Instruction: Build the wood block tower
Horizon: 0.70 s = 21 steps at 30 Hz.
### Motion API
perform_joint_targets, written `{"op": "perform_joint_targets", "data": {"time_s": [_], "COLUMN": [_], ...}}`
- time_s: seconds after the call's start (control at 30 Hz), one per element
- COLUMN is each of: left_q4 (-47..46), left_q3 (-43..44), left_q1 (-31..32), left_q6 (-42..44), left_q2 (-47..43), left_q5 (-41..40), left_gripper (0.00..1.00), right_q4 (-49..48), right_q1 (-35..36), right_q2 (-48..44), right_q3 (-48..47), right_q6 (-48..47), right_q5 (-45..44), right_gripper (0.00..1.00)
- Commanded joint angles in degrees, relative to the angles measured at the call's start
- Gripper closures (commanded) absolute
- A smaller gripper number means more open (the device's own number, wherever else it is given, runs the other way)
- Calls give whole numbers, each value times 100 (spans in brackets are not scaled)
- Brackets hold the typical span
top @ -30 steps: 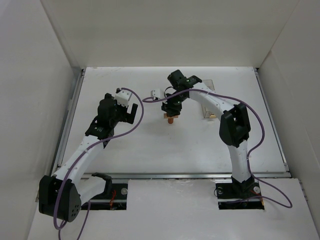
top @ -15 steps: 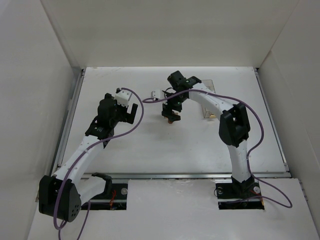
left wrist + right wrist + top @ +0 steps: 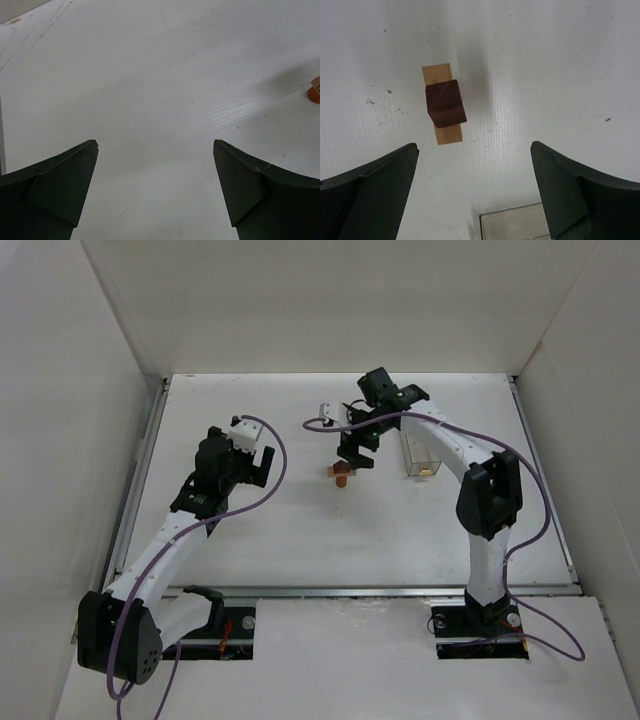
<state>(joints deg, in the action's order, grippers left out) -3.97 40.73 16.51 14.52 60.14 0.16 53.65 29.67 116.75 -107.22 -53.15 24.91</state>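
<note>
The wood block tower stands on the white table near the middle. In the right wrist view, seen from above, the dark red-brown block sits on the pale tan flat bar; the round piece is hidden beneath. The orange-brown round piece shows at the right edge of the left wrist view. My right gripper is open and empty, above and just right of the tower, not touching it. My left gripper is open and empty over bare table, left of the tower.
A clear plastic rectangular box stands right of the tower, under the right arm; its corner shows at the bottom of the right wrist view. White walls enclose the table on three sides.
My right gripper was down over the tower a second ago; it has lifted and drawn back to the right, leaving the tower standing free. The left arm has not moved.
</note>
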Motion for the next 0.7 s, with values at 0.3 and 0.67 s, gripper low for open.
{"op": "perform_joint_targets", "data": {"time_s": [0.3,0.67], "left_q4": [-60,-358], "left_q3": [23,-170], "left_q1": [-8,-8], "left_q6": [24,-81], "left_q2": [-213,-319], "left_q5": [-104,-745], "left_gripper": [0,0], "right_q4": [-1548,-4514], "right_q1": [-453,-1472], "right_q2": [-1926,-3562], "right_q3": [631,2257], "right_q6": [1038,8007], "right_q5": [218,-8958], "right_gripper": [0,0]}}
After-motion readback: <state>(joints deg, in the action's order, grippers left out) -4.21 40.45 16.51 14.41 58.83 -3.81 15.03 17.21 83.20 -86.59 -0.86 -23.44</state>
